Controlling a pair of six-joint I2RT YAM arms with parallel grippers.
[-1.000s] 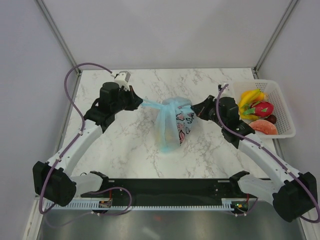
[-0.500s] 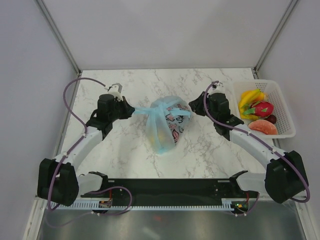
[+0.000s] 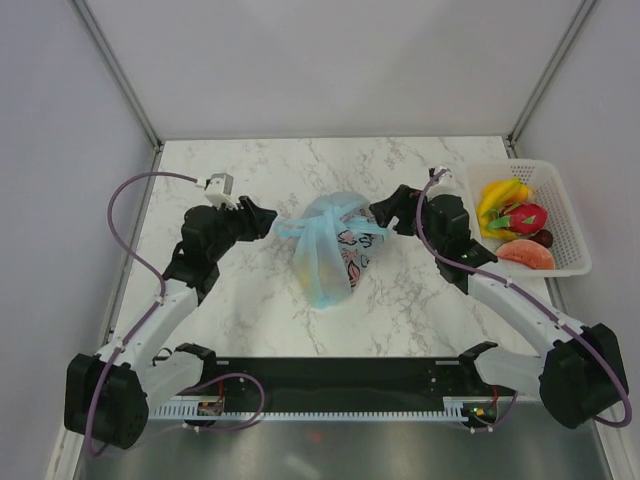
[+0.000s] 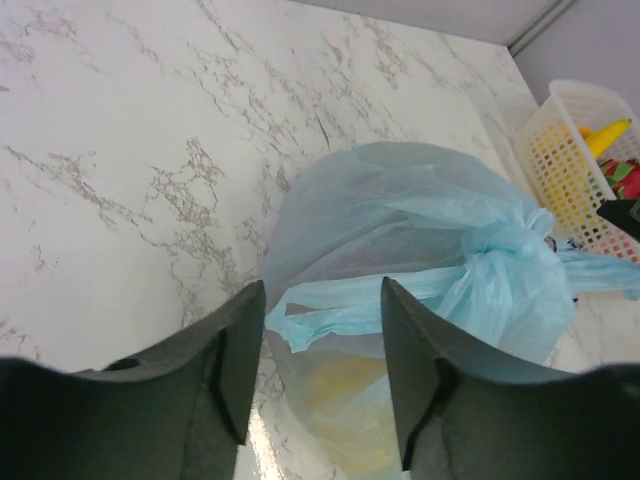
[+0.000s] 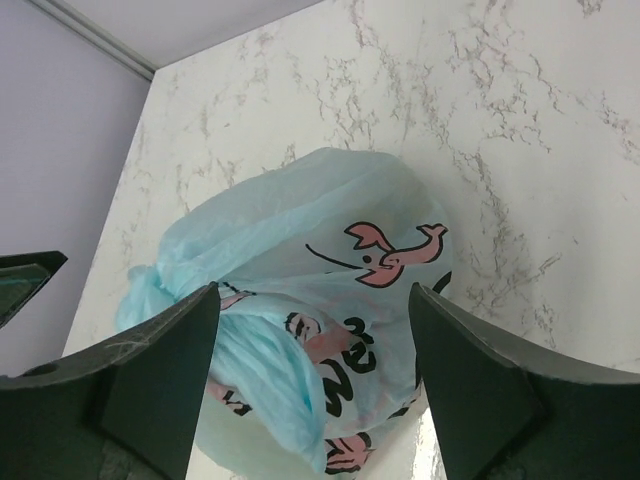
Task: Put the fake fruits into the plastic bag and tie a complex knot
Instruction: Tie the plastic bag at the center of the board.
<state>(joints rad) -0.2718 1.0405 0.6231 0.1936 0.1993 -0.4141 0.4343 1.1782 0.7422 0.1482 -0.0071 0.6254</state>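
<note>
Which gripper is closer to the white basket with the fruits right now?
Right. The right gripper sits between the bag and the basket; the left gripper is on the bag's other side.

Probably a robotics lab cell; plain grey walls (image 3: 330, 60), metal frame posts (image 3: 115, 70), marble-patterned table (image 3: 250, 300).

Bright, even light from overhead filled all three views, leaving only a faint, soft shadow beside the thin translucent light-blue plastic bag (image 3: 330, 255) on the white grey-veined marble worktop (image 3: 250, 300), with no harsh glare. The overhead view was sharp, with little bending at its edges. In the wrist views, the dark fingers (image 4: 235, 365) of the left claw (image 4: 322, 290) and the right claw (image 5: 312, 290) looked soft and underexposed near the lens, while the marble beyond was crisp.
</note>
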